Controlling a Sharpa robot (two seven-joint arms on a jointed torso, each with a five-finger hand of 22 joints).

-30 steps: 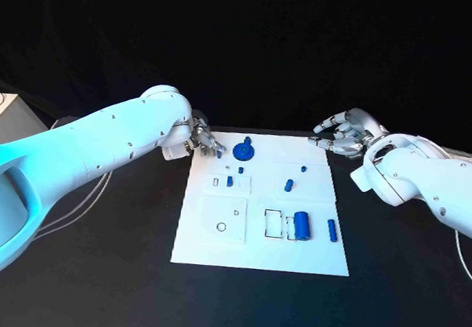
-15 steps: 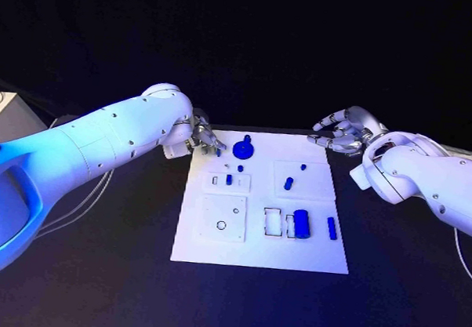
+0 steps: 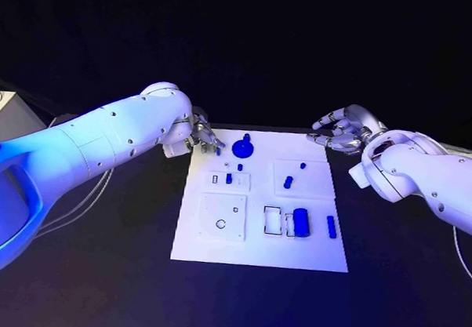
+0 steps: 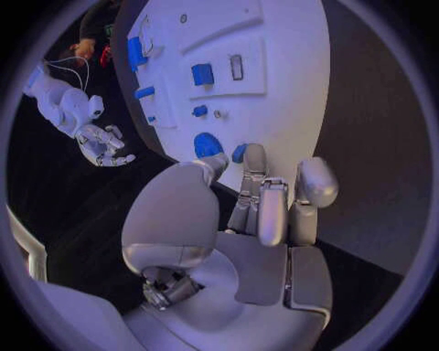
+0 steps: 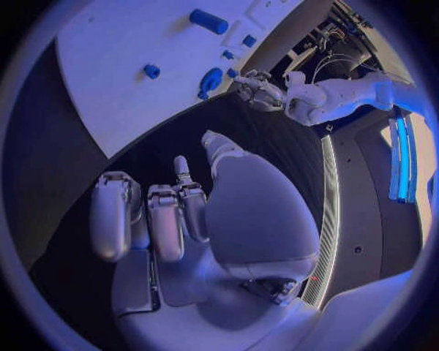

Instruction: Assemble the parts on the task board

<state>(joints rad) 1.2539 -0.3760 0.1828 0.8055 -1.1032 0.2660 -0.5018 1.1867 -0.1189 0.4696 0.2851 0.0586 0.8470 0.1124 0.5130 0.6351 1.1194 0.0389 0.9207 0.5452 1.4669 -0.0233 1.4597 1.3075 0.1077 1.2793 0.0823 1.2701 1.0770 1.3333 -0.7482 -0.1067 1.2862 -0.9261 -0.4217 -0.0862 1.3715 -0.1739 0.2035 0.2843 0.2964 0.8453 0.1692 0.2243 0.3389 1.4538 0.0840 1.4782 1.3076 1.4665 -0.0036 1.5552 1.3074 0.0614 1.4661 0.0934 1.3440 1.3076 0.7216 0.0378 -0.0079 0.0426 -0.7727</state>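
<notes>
Sitting on the black desk [image 3: 88, 274] is the white task board [image 3: 261, 249], dead centre between the two arms. Left hand [image 3: 204, 136] is parked right at the board's far left corner, fingers curled in fairly close together, and from the left wrist view they're holding nothing, with the tips hanging just over the board's edge. Right hand [image 3: 342, 132] is off the far right corner, over bare desk and clear of the board, fingers curled in loosely, nothing in it either. On the board, the biggest blue part is the round knob [image 3: 243, 148] up at the far end, just beside the left hand's fingertips; can't tell if they actually touch it. Next down is the fat cylinder [image 3: 301, 222] lying on its side in the near-right area, with a slim bar [image 3: 332, 227] just to its right and white rectangular slots to its left. Then a short peg [image 3: 288, 182] in the middle right panel, well apart from the right hand, and a tiny peg [image 3: 229, 178] in the left middle panel. Smallest bit is a little blue dot [image 3: 302, 167] near the far right.
</notes>
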